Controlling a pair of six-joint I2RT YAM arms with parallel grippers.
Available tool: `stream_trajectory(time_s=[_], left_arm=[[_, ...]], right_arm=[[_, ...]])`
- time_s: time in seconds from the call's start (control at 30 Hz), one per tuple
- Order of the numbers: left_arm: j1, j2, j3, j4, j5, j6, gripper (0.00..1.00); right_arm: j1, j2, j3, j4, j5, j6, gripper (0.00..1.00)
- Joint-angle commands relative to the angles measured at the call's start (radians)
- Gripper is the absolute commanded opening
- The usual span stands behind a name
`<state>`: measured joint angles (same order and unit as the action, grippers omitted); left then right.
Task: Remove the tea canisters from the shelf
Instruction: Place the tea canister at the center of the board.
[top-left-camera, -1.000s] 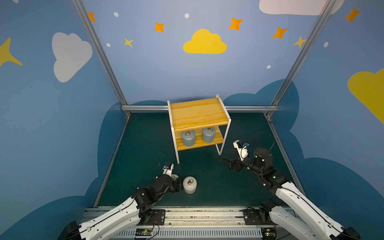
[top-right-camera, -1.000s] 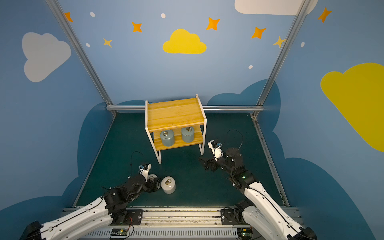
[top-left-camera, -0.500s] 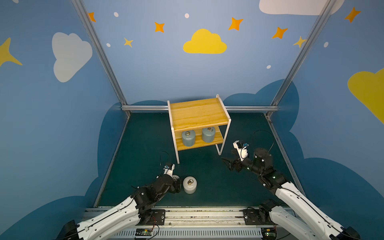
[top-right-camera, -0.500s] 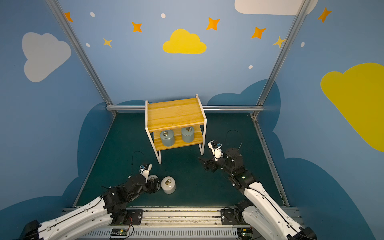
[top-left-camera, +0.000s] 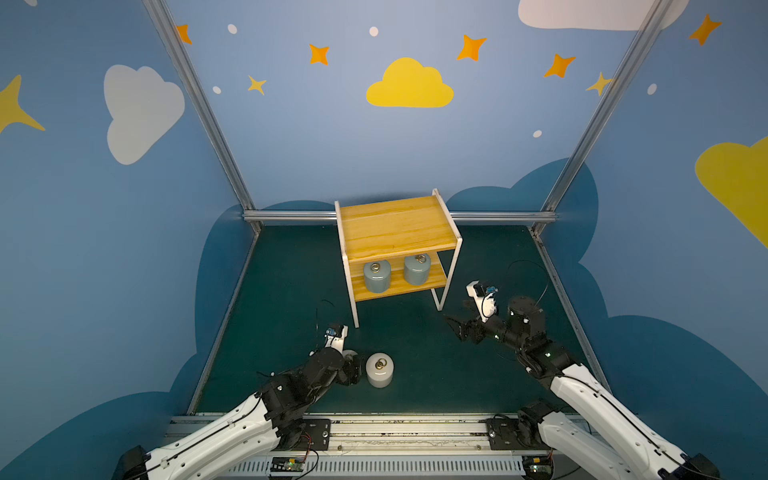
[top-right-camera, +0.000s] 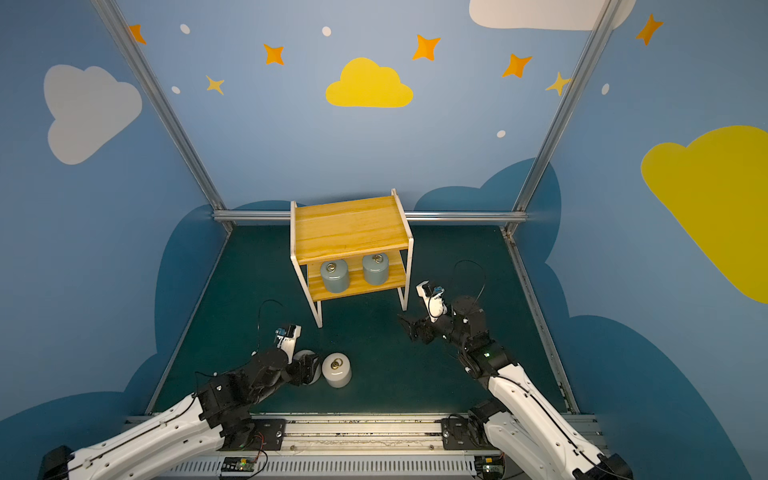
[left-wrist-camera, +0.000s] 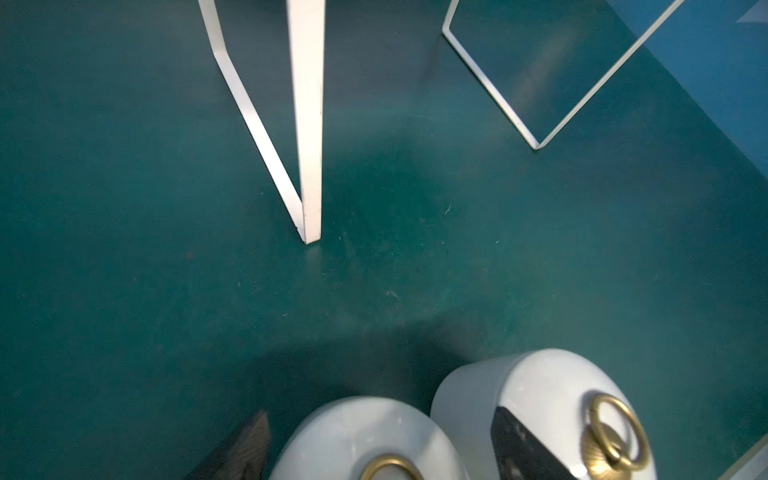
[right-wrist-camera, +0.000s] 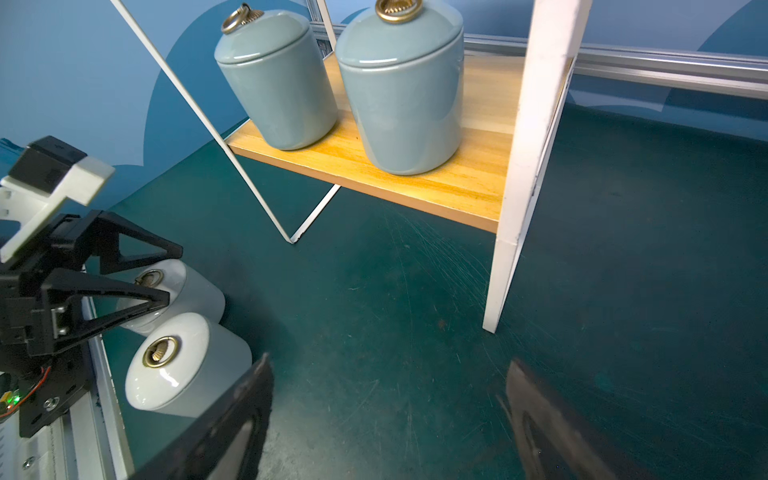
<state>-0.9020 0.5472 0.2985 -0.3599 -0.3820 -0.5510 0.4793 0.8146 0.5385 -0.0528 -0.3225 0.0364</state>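
Observation:
Two grey-blue tea canisters (top-left-camera: 377, 276) (top-left-camera: 417, 270) stand on the lower board of the shelf (top-left-camera: 395, 232); the right wrist view shows them (right-wrist-camera: 278, 83) (right-wrist-camera: 403, 91) too. Two white tea canisters stand side by side on the green mat near the front. My left gripper (top-left-camera: 353, 366) (left-wrist-camera: 378, 419) is open, its jaws straddling the left white one (left-wrist-camera: 365, 436) (top-right-camera: 305, 359) with a thin gap on each side. The other white canister (top-left-camera: 379, 370) (left-wrist-camera: 540, 395) stands free just to its right. My right gripper (top-left-camera: 453, 326) (right-wrist-camera: 390, 365) hangs open and empty over the mat, before the shelf's right front leg.
The shelf's top board (top-right-camera: 349, 232) is bare. Its white front legs (left-wrist-camera: 309, 124) (right-wrist-camera: 498, 270) stand between the arms and the shelved canisters. Blue walls close in the mat (top-left-camera: 291, 291) on three sides, and a metal rail (top-left-camera: 415, 432) runs along the front edge.
The left jaws have opened a little around the white canister. The left arm has shifted a little to the left; the right arm and all the canisters have stayed put.

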Motion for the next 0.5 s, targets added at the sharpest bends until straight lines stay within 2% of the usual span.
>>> stream_trajectory(time_s=[0.0, 0.27, 0.47], left_arm=[[-0.005, -0.009, 0.05, -0.028, -0.006, 0.022, 0.85], [-0.005, -0.008, 0.149, -0.051, -0.017, 0.096, 0.86], [0.026, 0.016, 0.238, -0.05, -0.024, 0.182, 0.93]], right_arm=[[-0.004, -0.008, -0.008, 0.019, -0.002, -0.006, 0.89], [-0.007, -0.005, -0.007, 0.015, -0.006, -0.002, 0.89], [-0.006, 0.006, -0.013, 0.025, -0.009, 0.015, 0.89]])
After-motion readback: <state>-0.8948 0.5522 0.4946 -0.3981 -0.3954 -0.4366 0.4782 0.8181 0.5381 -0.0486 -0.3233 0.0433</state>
